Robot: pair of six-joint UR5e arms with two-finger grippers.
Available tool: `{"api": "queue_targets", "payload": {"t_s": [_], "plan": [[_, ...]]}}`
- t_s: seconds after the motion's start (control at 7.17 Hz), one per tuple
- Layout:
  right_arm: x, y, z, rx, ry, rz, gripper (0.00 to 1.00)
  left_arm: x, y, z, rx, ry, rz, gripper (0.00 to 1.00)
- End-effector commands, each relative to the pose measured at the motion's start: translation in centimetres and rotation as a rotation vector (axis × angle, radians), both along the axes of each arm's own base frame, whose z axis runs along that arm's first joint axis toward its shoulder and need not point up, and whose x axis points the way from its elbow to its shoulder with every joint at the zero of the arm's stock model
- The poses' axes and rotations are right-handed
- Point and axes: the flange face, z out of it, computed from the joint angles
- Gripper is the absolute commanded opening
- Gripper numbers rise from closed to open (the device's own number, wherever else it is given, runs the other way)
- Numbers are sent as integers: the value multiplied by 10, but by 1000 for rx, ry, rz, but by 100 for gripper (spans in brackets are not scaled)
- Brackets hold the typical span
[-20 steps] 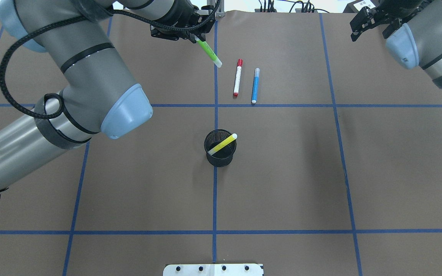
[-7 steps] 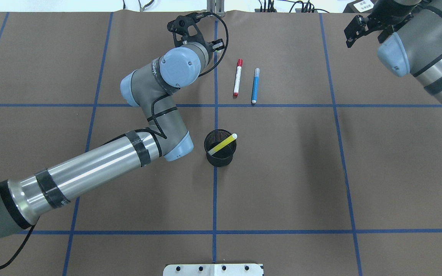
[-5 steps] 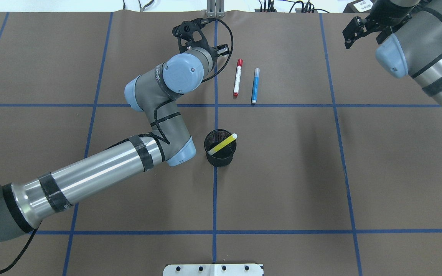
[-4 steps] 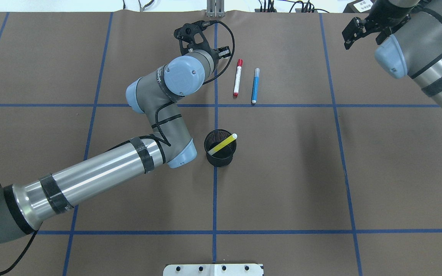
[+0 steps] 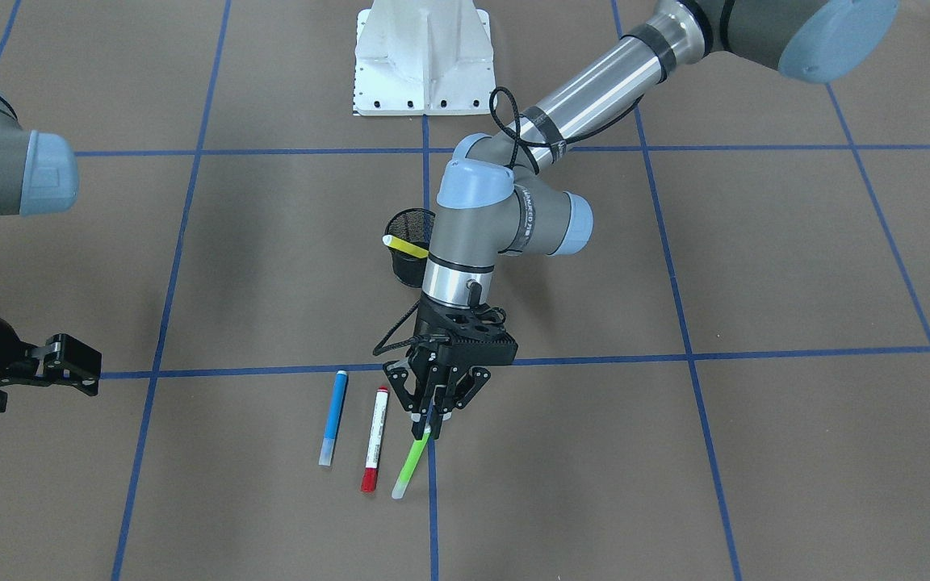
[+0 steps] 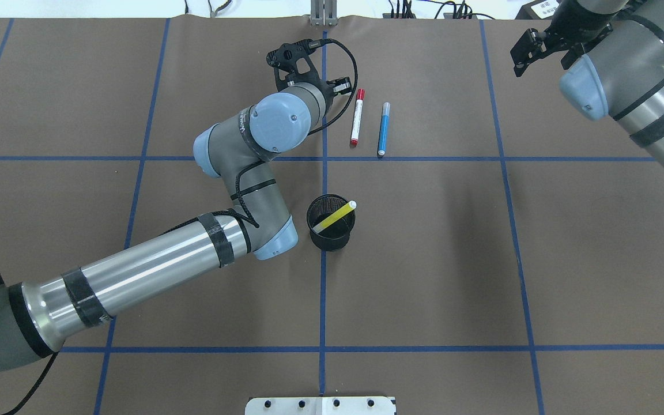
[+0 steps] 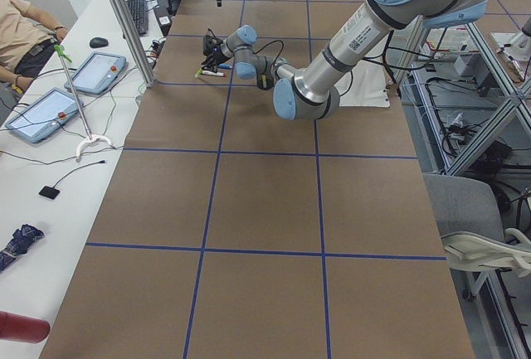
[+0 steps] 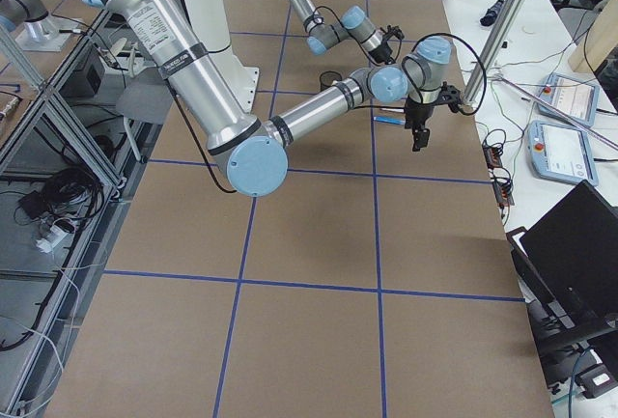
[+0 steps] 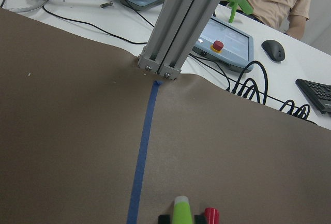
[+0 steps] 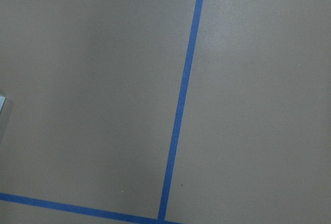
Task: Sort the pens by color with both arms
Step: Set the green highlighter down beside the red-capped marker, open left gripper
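My left gripper [image 5: 431,418] is shut on the top end of the green pen [image 5: 411,461]. The pen slants down to the table right beside the white pen with red ends [image 5: 374,440]. In the overhead view the left wrist [image 6: 286,112] hides the green pen. The blue pen [image 5: 333,417] lies beyond the red-ended one; both also show in the overhead view, red-ended [image 6: 357,117] and blue [image 6: 384,128]. The yellow pen [image 6: 335,216] leans in the black mesh cup [image 6: 332,241]. My right gripper [image 6: 525,52] is open, empty and far off to the side.
The left wrist view shows the green pen's tip [image 9: 182,211] and a red cap [image 9: 211,216] above brown paper with blue tape lines [image 9: 142,162]. A metal post [image 9: 170,38] stands at the far table edge. The white pedestal base [image 5: 423,60] is at the near edge.
My left arm has come down low over the table and shifted right, bringing the green pen close beside the red-ended pen. My right arm has crept slightly left.
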Motion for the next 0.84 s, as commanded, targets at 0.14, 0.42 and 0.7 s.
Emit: {"api": "queue_targets", "payload": {"t_s": [0.14,0.42,0.7], "plan": [[-2,0,0,0,0,-2,99,-1,2,1,5,4,2,62],[-2,0,-1,1,-1,-2,99,-6,5,-9,76,-45,43,67],[-3,0,-5,6,-3,-3,99,-14,9,-23,126,-73,81,98]]}}
